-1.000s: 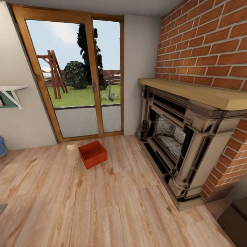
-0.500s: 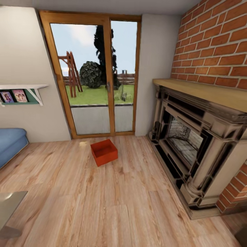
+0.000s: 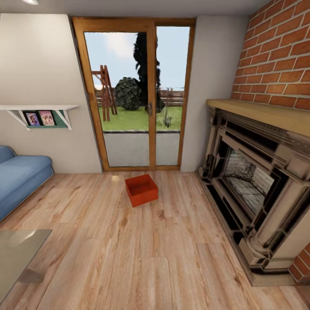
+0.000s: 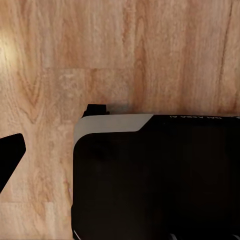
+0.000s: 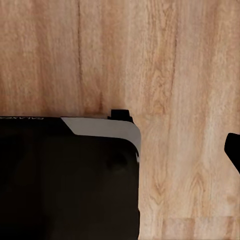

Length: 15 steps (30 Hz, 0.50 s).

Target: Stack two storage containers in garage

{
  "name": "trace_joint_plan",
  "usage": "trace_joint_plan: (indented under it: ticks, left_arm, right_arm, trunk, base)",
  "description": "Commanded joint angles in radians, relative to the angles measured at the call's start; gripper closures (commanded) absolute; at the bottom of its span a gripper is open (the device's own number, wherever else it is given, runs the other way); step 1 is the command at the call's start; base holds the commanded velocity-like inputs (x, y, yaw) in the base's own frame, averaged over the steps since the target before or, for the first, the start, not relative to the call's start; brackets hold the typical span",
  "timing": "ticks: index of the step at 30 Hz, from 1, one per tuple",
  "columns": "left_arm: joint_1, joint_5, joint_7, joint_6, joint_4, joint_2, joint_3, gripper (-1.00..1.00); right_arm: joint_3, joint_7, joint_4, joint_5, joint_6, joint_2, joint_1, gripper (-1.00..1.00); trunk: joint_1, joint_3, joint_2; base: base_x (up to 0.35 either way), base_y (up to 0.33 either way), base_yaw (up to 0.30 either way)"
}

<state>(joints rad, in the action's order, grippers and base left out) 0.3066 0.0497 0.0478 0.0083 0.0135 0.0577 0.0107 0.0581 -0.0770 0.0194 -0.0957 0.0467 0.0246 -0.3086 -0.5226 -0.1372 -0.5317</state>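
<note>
- One storage container (image 3: 141, 190) sits on the wood plank floor (image 3: 142, 258) of the living room, turned at an angle, open top up, nothing inside it.
- It lies just in front of the glass doors (image 3: 135, 97), a short way out from their sill, nearer the middle post than either side frame.
- Bare planks surround the container on all sides; it touches nothing.
- The fireplace (image 3: 258, 189) stands to the right of the container, well apart, with a broad strip of floor between them.
- The blue sofa (image 3: 19, 176) is to the left of the container, farther off than the fireplace; a wall shelf (image 3: 41, 112) with small pictures hangs above it.
- A glass tabletop corner (image 3: 17, 254) shows on the near left side, well apart from the container.
- Both wrist views look straight down at planks past a black robot body (image 4: 155, 177); whether either gripper is wide or narrow, I cannot tell.
</note>
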Motion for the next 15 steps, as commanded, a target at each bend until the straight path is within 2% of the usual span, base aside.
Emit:
trace_joint_plan:
  ticks: [1,6,15]
  left_arm:
    - [0.000,0.005,0.003,0.001,0.000,0.000,0.002,-1.00]
    - [0.000,0.003,0.003,0.002,0.000,-0.001,0.002,-1.00]
    - [0.000,0.002,0.003,0.002,0.000,-0.002,0.002,-1.00]
  right_arm:
    - [0.006,-0.004,0.002,-0.010,0.004,0.000,-0.001,-1.00]
    - [0.006,-0.004,0.002,-0.010,0.004,0.000,-0.001,-1.00]
    - [0.006,-0.004,0.002,-0.010,0.004,0.000,-0.001,-1.00]
  trunk:
    - [0.000,-0.002,-0.002]
    - [0.000,-0.002,-0.002]
    - [0.000,-0.002,-0.002]
  base:
    - [0.000,0.000,0.033]
    - [0.055,-0.047,0.015]
    - [0.246,-0.221,0.001]
